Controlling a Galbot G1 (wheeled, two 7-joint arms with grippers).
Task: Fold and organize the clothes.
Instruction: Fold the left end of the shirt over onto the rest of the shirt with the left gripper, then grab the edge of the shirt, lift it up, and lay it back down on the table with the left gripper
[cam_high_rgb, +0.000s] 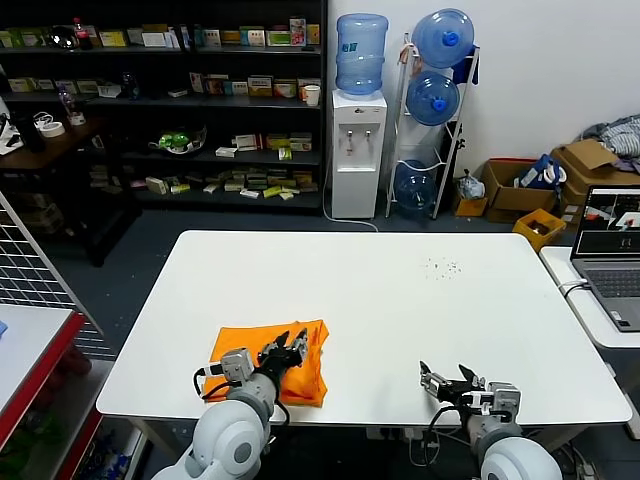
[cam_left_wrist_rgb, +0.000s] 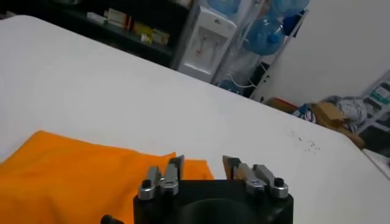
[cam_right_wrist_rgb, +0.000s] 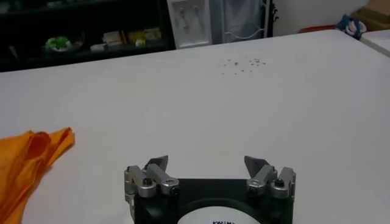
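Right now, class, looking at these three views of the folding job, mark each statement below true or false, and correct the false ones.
1. The orange T-shirt lies folded on the white table. True.
2. The left gripper is clamped on the shirt. False: its jaws stand apart with nothing between them.
3. The right gripper is open over bare table. True.
4. The shirt lies on the robot's right side. False: on its left.
5. A laptop sits on the white table. False: on a separate surface beside it.

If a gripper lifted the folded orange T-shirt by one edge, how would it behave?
The folded bright orange cotton T-shirt would probably droop and unfold: its layers lie soft and rumpled. It looks light and thin. Pushed on the smooth white table, it would likely bunch rather than slide whole.
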